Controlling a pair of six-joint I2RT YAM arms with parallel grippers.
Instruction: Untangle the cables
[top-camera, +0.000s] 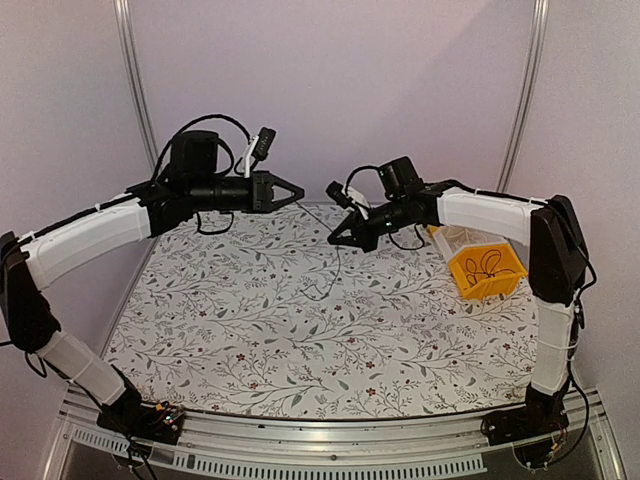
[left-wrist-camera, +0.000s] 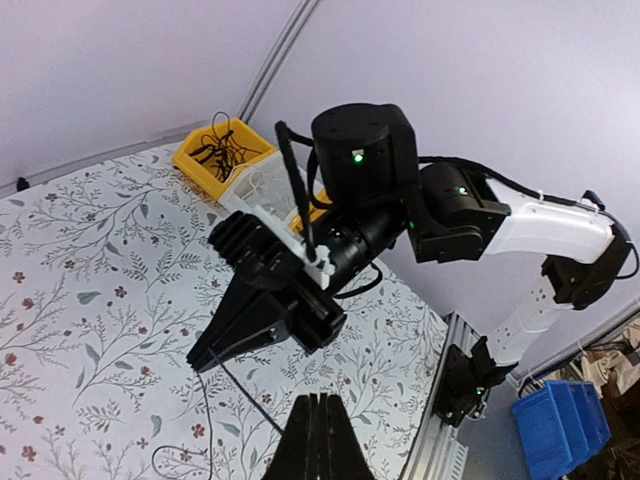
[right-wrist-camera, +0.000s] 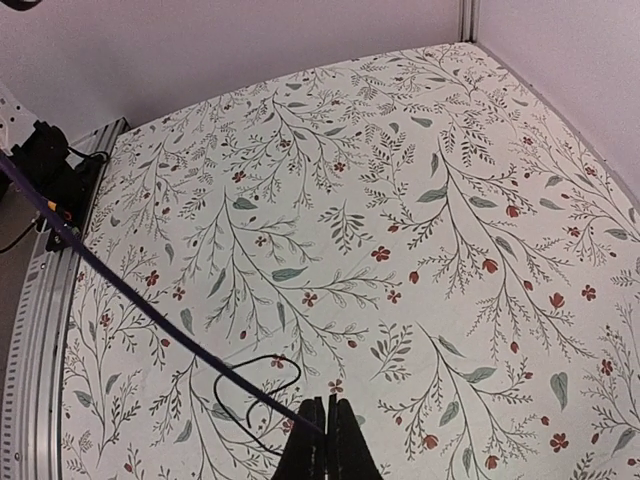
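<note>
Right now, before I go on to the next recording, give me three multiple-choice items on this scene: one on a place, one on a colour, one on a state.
1. Where does the bin holding loose cables stand?
A. at the right side of the table, by the right arm
B. mid-table
C. by the left arm's base

2. What colour is that bin?
A. green
B. yellow
C. red

3. How do the right fingers stand?
A. spread wide
B. shut on the bin's rim
C. shut on a thin cable

Key:
1 A: the top view shows it at the right edge, beside the right arm.
2 B: its walls are plainly yellow.
3 C: the right wrist view shows them pressed together, with the cable running out from their tip.
</note>
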